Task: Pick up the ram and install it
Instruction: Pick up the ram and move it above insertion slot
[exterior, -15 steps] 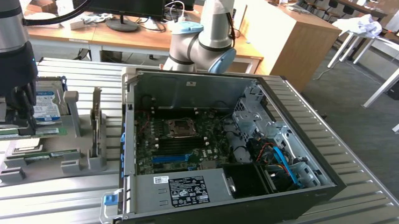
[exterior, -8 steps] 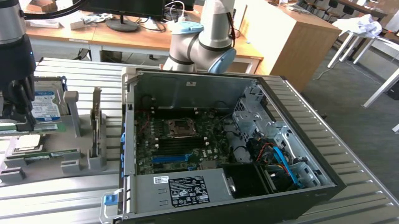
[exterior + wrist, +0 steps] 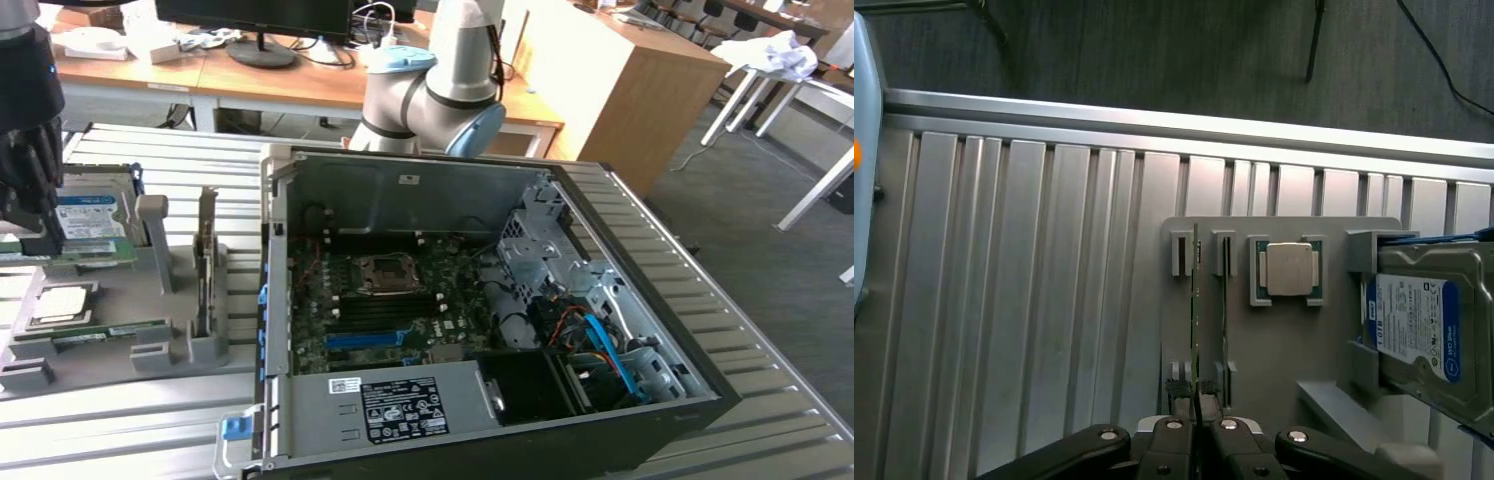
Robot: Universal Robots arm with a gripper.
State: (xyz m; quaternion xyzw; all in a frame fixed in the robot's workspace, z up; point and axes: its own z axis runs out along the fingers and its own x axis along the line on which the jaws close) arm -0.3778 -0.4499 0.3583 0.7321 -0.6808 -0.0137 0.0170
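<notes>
As the gripper (image 3: 1197, 398) hung over one end of the grey holder tray (image 3: 1284, 350), its fingers (image 3: 1179, 398) were closed to a thin gap, pinching the ram (image 3: 1196, 300) by its upper edge near the middle. Wrist view: ram edge-on, a narrow green line running along the tray beside a pair of slot brackets. Ext. view: ram a level green strip w/ pale label at fingertip height, apparently raised off the tray. The bracket pair (image 3: 151, 352) at the tray's near edge stood empty.

2nd stick (image 3: 96, 336) sat upright in the next slot, parallel to the held one. Processor chip (image 3: 1289, 270) lay flat in its square recess, between the 2nd stick and the hard drive (image 3: 1419, 325). Drive (blue-white label) stood on edge in the tray's end bracket. Tray rested on the slatted aluminium table (image 3: 1004, 300).

Open PC case (image 3: 641, 270) lay on the same table, to the exterior view's right of the tray, side panel off. Motherboard (image 3: 387, 320) was exposed, w/ CPU socket approx. centre and black & blue memory slots just nearer the camera. Power supply (image 3: 394, 405) w/ white label ran along the case's near edge. Arm (image 3: 434, 95) rose behind the case.
</notes>
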